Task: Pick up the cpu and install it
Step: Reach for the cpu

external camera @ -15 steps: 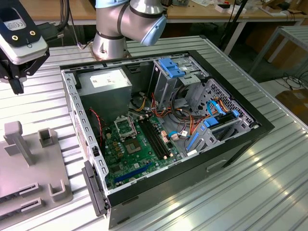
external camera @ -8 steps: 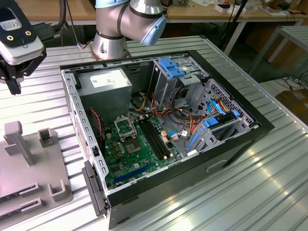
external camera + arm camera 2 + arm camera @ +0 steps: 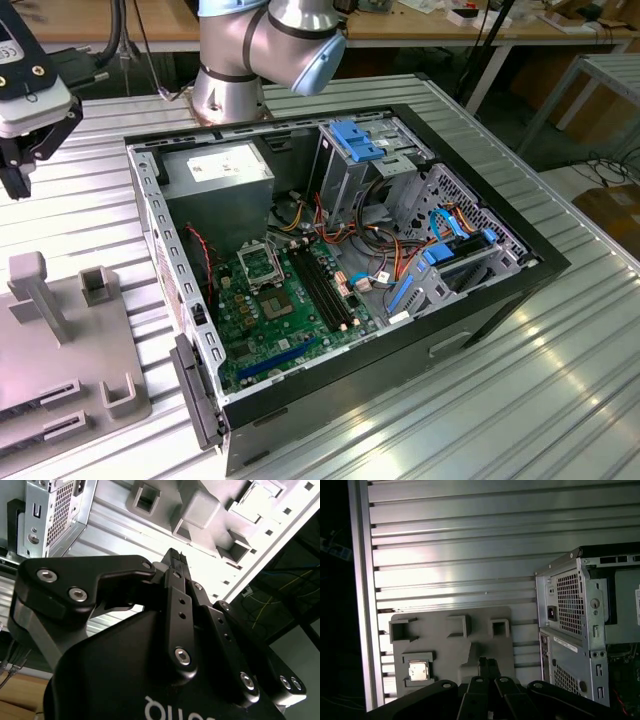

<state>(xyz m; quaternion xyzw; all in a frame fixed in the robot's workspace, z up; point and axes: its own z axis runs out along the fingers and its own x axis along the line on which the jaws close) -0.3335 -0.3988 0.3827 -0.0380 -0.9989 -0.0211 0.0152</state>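
The cpu (image 3: 418,670) is a small square chip with a metal lid, lying flat in a pocket of the grey fixture plate (image 3: 451,652). My gripper (image 3: 488,664) hovers above that plate, off to one side of the cpu and clear of it. Its fingers (image 3: 175,565) are pressed together with nothing between them. In the exterior view my gripper (image 3: 16,180) hangs at the far left, above the table and away from the open computer case (image 3: 340,260). Inside the case, the green motherboard's square socket (image 3: 262,266) lies uncovered.
The fixture plate (image 3: 60,350) carries raised grey blocks and slots at the exterior view's lower left. The arm's base (image 3: 230,80) stands behind the case. Cables, blue drive brackets (image 3: 360,140) and a power supply (image 3: 218,172) crowd the case. Ribbed aluminium table (image 3: 520,380) surrounds it.
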